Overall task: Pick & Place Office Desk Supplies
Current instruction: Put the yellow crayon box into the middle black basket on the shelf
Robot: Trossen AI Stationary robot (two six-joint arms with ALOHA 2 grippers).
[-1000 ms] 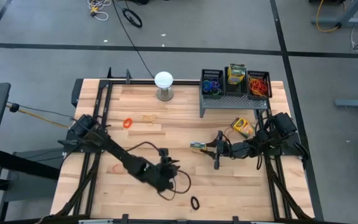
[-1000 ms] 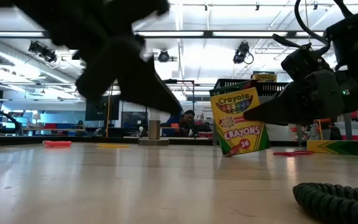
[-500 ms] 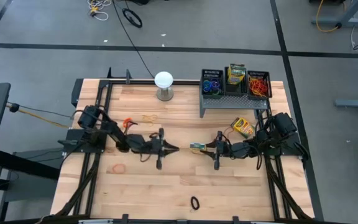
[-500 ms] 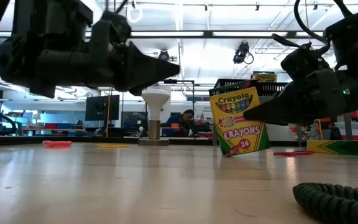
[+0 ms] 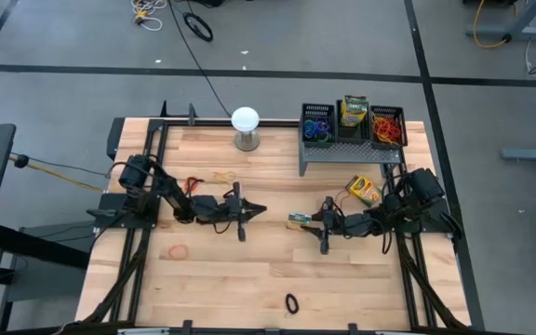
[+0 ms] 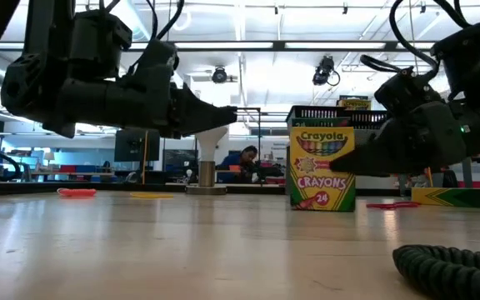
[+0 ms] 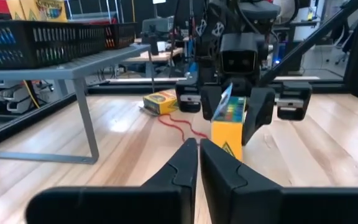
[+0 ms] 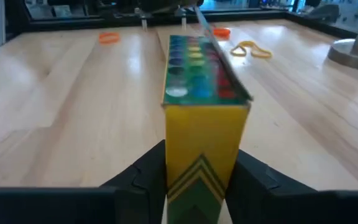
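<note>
A yellow-and-green crayon box (image 6: 322, 168) stands upright at the table's middle, with my right gripper (image 5: 300, 221) shut on it from the right. My left gripper (image 5: 261, 209) is shut, holds nothing and points level at the box (image 7: 229, 121) from the left, a short way off. A second crayon box (image 5: 365, 190) lies flat by the right arm. A black rubber band (image 5: 291, 303) lies near the front edge. An orange one (image 5: 192, 183) and a tan one (image 5: 223, 175) lie at the far left. Three black mesh bins (image 5: 353, 124) sit on the riser. My right gripper pinches the box between its two fingers (image 8: 143, 171), one on each broad face, at the narrow side (image 8: 201, 155) that faces the gripper. The fingers come almost level from the table's right. The box stands upright with its bottom (image 6: 322, 205) on the table.
A white globe (image 5: 245, 119) on a short stand is at the far edge. The grey riser (image 5: 342, 154) stands at the far right. A red band (image 7: 182, 124) lies on the wood behind the held box. A dark cable coil (image 6: 452, 265) lies near the low camera.
My left gripper has swung from the table's near middle toward the far edge and turned level, now pointing at the crayon box. The box, tilted in my right gripper before, now stands upright with its bottom on the table.
</note>
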